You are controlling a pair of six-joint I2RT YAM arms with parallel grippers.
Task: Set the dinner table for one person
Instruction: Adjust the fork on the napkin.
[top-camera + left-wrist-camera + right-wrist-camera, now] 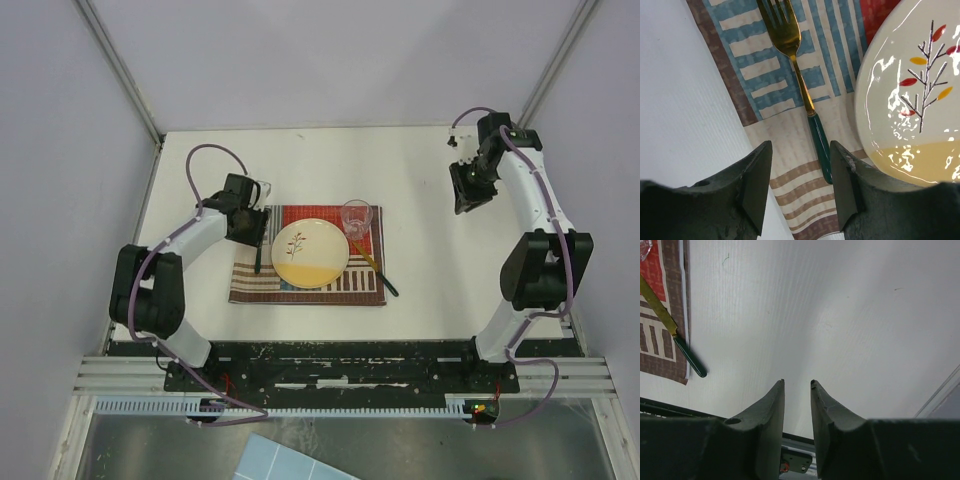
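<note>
dinner table (430, 270): white tabletop filling the middle of the top view, both arm bases along its lower edge.
left arm: elbow folded at centre left, forearm reaching up and right to the placemat's left edge, wrist tipped downward.
left gripper (801, 147): jaws wide, nothing between them, above the fork's green handle.
right arm: standing at the right edge, wrist at upper right, well apart from the placemat.
right gripper (797, 382): jaws narrow, empty, over bare table.
placemat (250, 285): striped red, blue and beige, centre of frame.
plate (310, 252): cream with a branch motif, mid-placemat.
fork (805, 95): gold, flat on the placemat, just left of the plate.
glass (357, 217): clear, upright, at the plate's upper right.
knife (675, 335): angled right of the plate, handle tip past the placemat's edge.
</note>
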